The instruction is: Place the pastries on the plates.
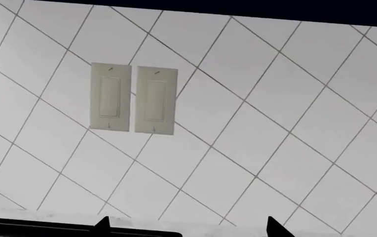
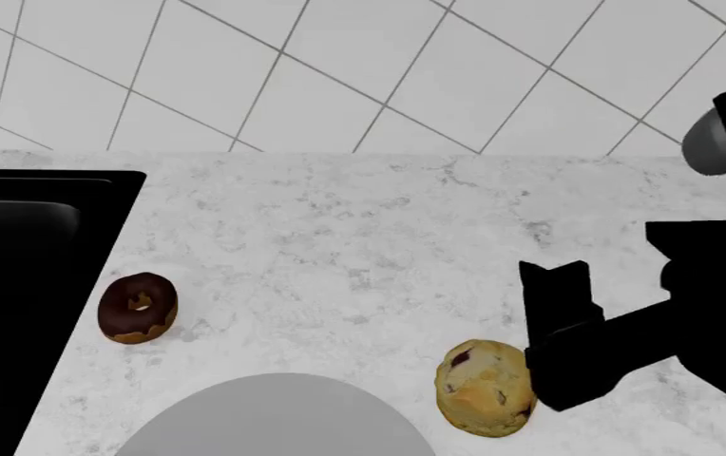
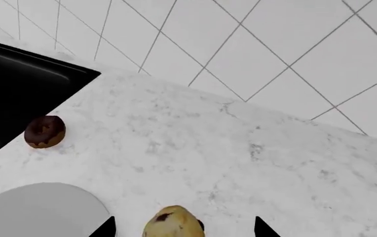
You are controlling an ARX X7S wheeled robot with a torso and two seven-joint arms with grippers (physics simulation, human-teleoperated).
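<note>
Pastries first, though the biggest thing near them is the marbled white worktop (image 2: 376, 228), backed by a diagonal-tiled wall (image 2: 337, 66) and edged on one side by a black sink (image 2: 21, 285). Next in size comes the light grey plate (image 2: 275, 423), only partly in the head view at the near edge; I can't see a second plate anywhere.

The right arm is a dark bulk with its right claw (image 3: 183, 228) hanging over the muffin (image 2: 485, 388), fingertips spread wide either side of it in the wrist view and not yet touching. The muffin sits just beside the grey plate, off its rim. I'd judge it light, soft and crumbly: best taken across the domed body at its widest part, with gentle pressure so it doesn't squash or shed.

The chocolate-glazed donut (image 2: 138, 307) lies well apart, close to the sink edge. Also light and yielding, I'd guess, with a glaze that may be slick; gripping across the outer ring from both sides seems safest.

The left claw (image 1: 185, 226) shows only two dark tips, set well apart and empty, facing a pair of wall switches (image 1: 133, 98).
</note>
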